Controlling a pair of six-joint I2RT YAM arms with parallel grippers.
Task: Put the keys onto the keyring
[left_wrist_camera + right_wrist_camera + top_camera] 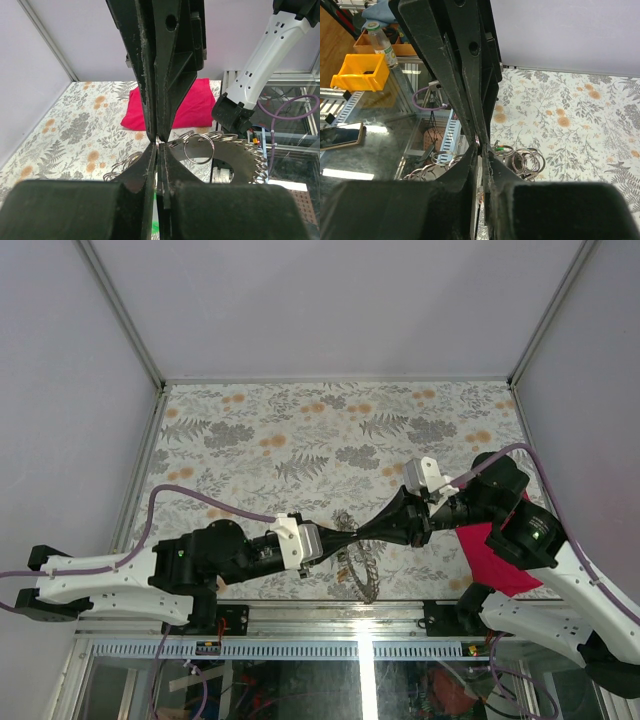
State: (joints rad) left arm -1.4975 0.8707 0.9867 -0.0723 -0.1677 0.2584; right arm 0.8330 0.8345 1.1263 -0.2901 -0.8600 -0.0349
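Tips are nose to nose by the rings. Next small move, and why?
Likely a small opening of the left gripper, right gripper staying shut. Both look closed, tips meeting by the chain; the ring's loop sits just beside the tips, not between them. What either pinches is hidden.

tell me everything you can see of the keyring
The keyring is a thin silvery metal ring, upright and nearly face-on, beside the meeting tips of the left gripper and right gripper. Other silvery rings overlap it; link chain hangs below in the air over the floral table. Whether it is pinched is hidden.
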